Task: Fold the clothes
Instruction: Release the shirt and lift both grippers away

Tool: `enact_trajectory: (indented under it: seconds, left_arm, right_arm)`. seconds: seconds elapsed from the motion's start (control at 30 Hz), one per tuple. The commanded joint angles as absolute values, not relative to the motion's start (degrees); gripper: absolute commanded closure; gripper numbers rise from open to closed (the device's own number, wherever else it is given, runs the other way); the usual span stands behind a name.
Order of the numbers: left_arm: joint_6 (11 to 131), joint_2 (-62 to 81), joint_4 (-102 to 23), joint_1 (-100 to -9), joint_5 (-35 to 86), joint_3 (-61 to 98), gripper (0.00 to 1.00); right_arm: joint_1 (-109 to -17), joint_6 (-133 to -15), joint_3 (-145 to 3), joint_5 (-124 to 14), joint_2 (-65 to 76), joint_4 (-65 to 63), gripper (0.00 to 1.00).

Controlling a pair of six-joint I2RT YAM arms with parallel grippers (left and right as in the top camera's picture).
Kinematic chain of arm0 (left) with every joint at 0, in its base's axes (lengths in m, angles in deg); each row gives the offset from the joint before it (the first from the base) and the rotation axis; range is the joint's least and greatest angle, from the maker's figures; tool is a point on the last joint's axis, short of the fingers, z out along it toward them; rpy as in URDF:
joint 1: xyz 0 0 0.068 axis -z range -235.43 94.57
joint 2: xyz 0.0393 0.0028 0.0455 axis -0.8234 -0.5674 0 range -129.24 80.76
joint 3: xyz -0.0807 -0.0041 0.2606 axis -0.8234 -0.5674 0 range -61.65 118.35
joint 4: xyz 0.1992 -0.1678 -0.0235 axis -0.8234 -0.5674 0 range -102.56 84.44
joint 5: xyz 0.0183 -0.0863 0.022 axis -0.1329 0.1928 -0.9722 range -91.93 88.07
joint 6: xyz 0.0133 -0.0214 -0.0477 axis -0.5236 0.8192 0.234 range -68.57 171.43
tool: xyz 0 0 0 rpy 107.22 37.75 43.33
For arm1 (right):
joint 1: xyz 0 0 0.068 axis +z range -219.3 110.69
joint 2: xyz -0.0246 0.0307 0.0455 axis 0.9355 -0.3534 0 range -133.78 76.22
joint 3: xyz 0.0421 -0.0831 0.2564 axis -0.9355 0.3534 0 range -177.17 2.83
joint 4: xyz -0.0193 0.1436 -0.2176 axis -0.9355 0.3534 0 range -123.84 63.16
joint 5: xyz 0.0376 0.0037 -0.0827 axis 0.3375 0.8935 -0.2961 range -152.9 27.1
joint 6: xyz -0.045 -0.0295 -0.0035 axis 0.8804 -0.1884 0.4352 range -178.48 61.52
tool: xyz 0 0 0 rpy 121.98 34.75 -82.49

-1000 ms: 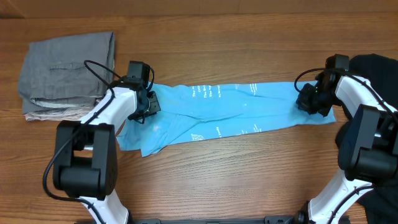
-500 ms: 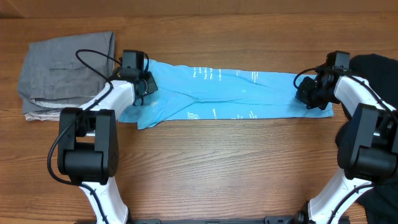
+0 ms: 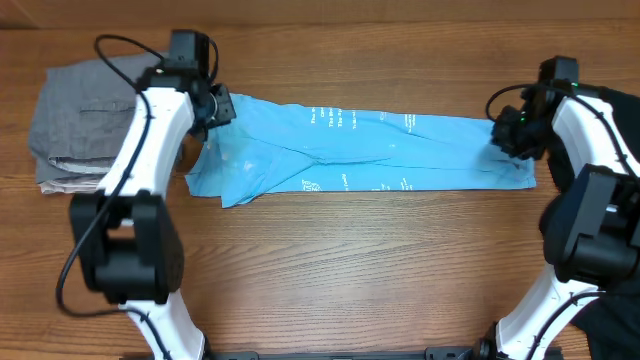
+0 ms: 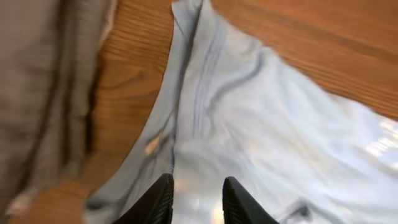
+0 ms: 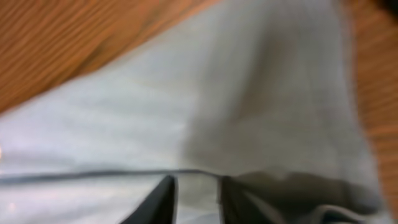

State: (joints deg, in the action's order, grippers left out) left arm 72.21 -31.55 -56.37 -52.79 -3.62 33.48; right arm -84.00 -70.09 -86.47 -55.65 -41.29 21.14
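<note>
Shirt (image 3: 370,150) lies as a long blue strip, nine to three o'clock. My left claw (image 3: 220,108) and right claw (image 3: 505,140) hover at its ends, a bit open, holding nothing. I think next: pinch ends, fold across.

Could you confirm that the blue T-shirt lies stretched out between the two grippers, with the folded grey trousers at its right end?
Not quite: the overhead view shows the trousers at the T-shirt's left end, not its right. The rest holds: the T-shirt lies stretched out between the left gripper and the right gripper.
</note>
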Motion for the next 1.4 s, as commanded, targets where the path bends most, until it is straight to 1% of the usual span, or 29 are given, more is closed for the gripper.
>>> enact_trajectory:
  seconds: [0.0, 0.13, 0.2, 0.4, 0.57, 0.63, 0.7, 0.77, 0.8, 0.87, 0.93, 1.03, 1.17, 1.23, 1.27, 1.3, 1.33, 1.37]
  left_arm:
    - [71.8, -28.3, -59.6, -52.8, -2.3, 34.8, 0.69]
    - [71.8, -28.6, -61.5, -52.8, -2.3, 33.4, 0.69]
    - [71.8, -28.6, -61.5, -52.8, -2.4, 32.4, 0.68]
    - [71.8, -28.6, -61.7, -53.0, -2.5, 30.6, 0.66]
    - [71.8, -28.6, -62.2, -53.3, -2.5, 30.3, 0.66]
    - [71.8, -28.6, -62.0, -53.3, -2.6, 30.3, 0.67]
    - [71.8, -28.6, -61.9, -53.3, -2.8, 30.5, 0.68]
    - [71.8, -28.6, -62.4, -53.3, -3.3, 31.4, 0.69]
    - [71.8, -28.5, -62.9, -53.3, -3.5, 32.1, 0.70]
    - [71.8, -27.9, -64.1, -53.3, -3.9, 33.6, 0.72]
    - [71.9, -27.0, -65.2, -53.3, -3.8, 34.9, 0.71]
    - [75.3, -25.2, -66.2, -54.3, -3.8, 36.0, 0.68]
    - [79.2, -23.6, -65.4, -56.9, -3.8, 36.0, 0.57]
    - [79.2, -23.6, -64.8, -58.3, -3.8, 36.0, 0.44]
    - [79.1, -23.7, -64.9, -58.9, -3.8, 36.0, 0.36]
    - [79.1, -23.7, -64.9, -59.5, -3.8, 36.0, 0.28]
    - [79.1, -23.7, -65.0, -60.3, -3.8, 36.0, 0.10]
    - [79.1, -23.7, -65.1, -60.6, -3.8, 36.0, 0.00]
  right_arm:
    - [-86.2, -70.3, -86.4, -58.2, -41.4, 21.2, 0.88]
    - [-87.1, -70.3, -83.8, -59.4, -42.7, 20.3, 0.92]
    - [-87.2, -70.5, -81.5, -59.4, -42.9, 19.7, 0.96]
    - [-87.3, -71.3, -78.1, -60.7, -42.9, 22.4, 0.96]
    - [-87.4, -76.6, -76.0, -67.0, -42.9, 22.2, 0.96]
    - [-87.4, -76.5, -76.7, -66.7, -42.8, 21.3, 0.96]
    - [-87.4, -76.0, -79.7, -63.4, -42.6, 22.1, 0.96]
    - [-87.4, -72.1, -84.4, -56.9, -42.1, 23.2, 0.88]
    - [-87.3, -70.2, -87.0, -53.7, -41.8, 23.9, 0.84]
    - [-86.7, -67.8, -92.7, -48.4, -40.8, 26.1, 0.79]
    - [-85.5, -65.7, -98.1, -45.0, -39.6, 29.0, 0.76]
    - [-82.2, -60.1, -104.3, -39.1, -37.9, 34.0, 0.75]
    - [-74.4, -50.8, -105.6, -37.4, -36.1, 37.5, 0.72]
    - [-69.6, -48.1, -105.2, -37.6, -36.2, 37.8, 0.71]
    - [-67.3, -47.3, -104.7, -37.7, -36.3, 37.4, 0.71]
    - [-65.2, -47.3, -104.4, -38.5, -36.3, 36.8, 0.64]
    - [-62.0, -47.3, -104.3, -40.1, -36.6, 36.0, 0.57]
    - [-60.6, -47.3, -104.3, -40.9, -36.7, 35.6, 0.57]
